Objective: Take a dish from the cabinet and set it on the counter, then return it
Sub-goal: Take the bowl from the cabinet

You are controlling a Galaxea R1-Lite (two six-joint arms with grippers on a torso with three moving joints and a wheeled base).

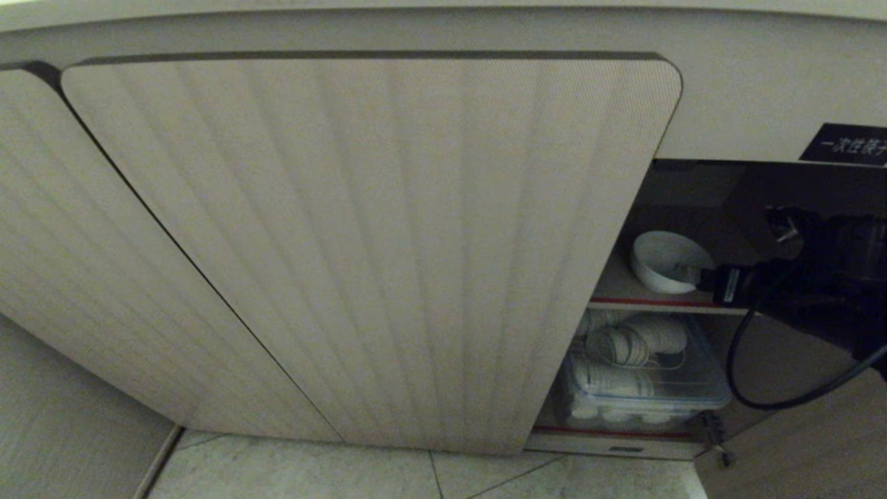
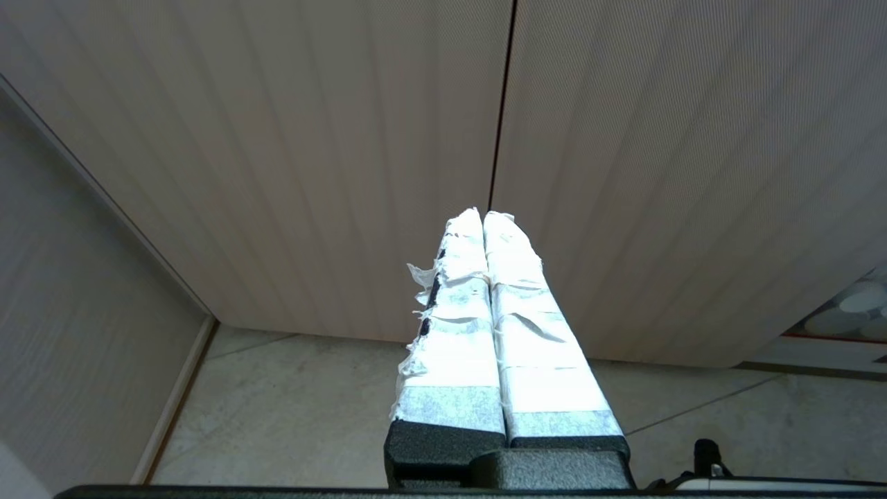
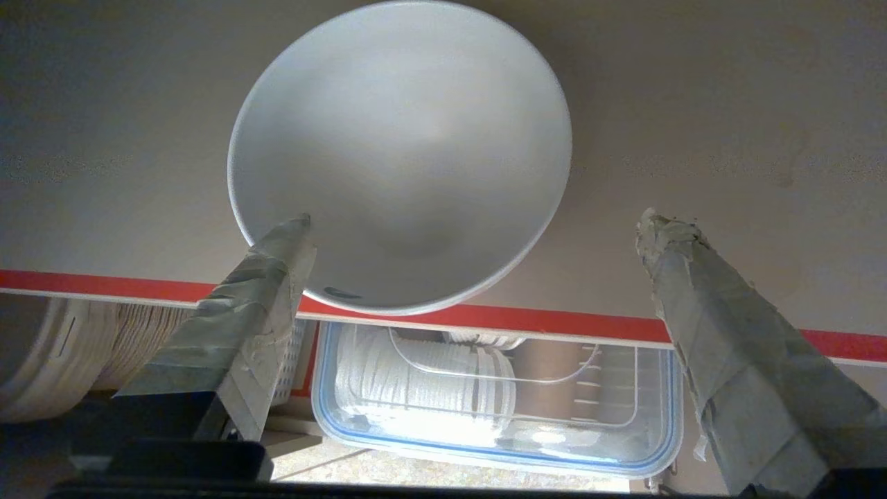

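The dish (image 1: 669, 260), a plain white bowl, sits on the upper shelf (image 1: 651, 303) of the cabinet (image 1: 374, 242), in the open bay at the right. My right gripper (image 1: 707, 281) reaches into that bay from the right, level with the dish. In the right wrist view the dish (image 3: 402, 152) fills the space ahead and my right gripper (image 3: 478, 222) is open wide. One taped finger (image 3: 277, 263) is at the bowl's rim; the other stands well clear of it. My left gripper (image 2: 483, 215) is shut on nothing, parked before the closed ribbed doors. The counter is out of view.
Below the red-edged shelf (image 3: 589, 322) a clear box with a blue-rimmed lid (image 1: 644, 388) holds stacked ribbed paper cups (image 3: 423, 395). A black label (image 1: 845, 144) sits above the open bay. A black cable (image 1: 762, 388) loops under my right arm. The tiled floor (image 1: 416, 478) lies below the doors.
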